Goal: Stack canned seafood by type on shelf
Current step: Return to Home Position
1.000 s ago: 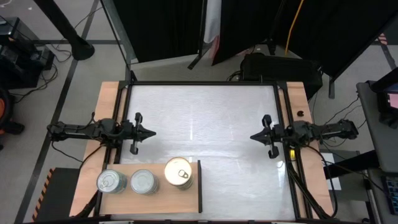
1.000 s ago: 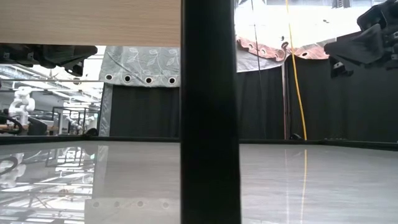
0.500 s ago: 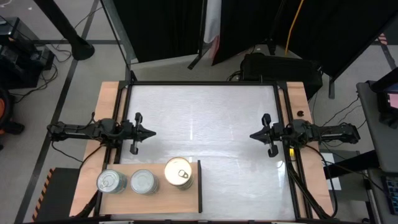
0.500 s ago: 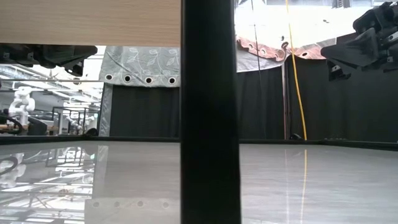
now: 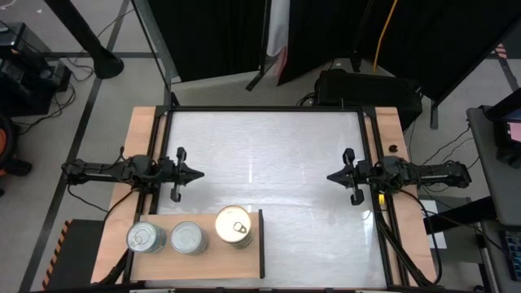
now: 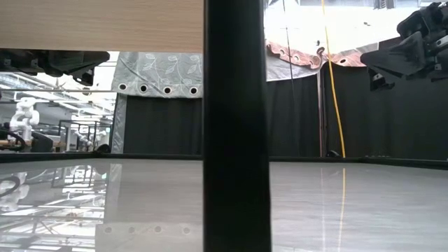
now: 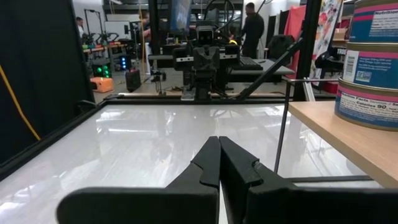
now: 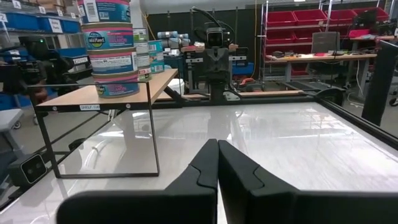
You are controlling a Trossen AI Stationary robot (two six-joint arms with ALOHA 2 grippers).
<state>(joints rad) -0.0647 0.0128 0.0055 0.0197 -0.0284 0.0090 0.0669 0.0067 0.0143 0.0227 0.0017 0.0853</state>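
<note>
Looking straight down, you had the left gripper [image 5: 198, 173] at the table's left edge and the right gripper [image 5: 331, 177] at its right edge. They pointed inward at each other, well apart across the white tabletop [image 5: 269, 155]. Each wrist view showed that arm's 2 dark fingers pressed tip to tip — clenched on nothing.

The shelf [image 5: 163, 262] stood at the table's left side, toward the bottom edge of the high view, raised on thin black legs [image 8: 153, 127] with a dark strip along its right end. On it sat the canned seafood in 3 stacks in a row. A silver-lidded stack [image 5: 146, 238] stood at the left, a second silver-lidded stack [image 5: 189, 238] just beside it, and a gold pull-tab stack [image 5: 234, 225] at the right end. The right wrist view showed tins [image 8: 112, 50] piled several high, with blue and pink labels. Both grippers were apart from the shelf — the left one nearer to it. In the left wrist view a person [image 7: 252, 25] in dark clothes stood in the room beyond the table.
</note>
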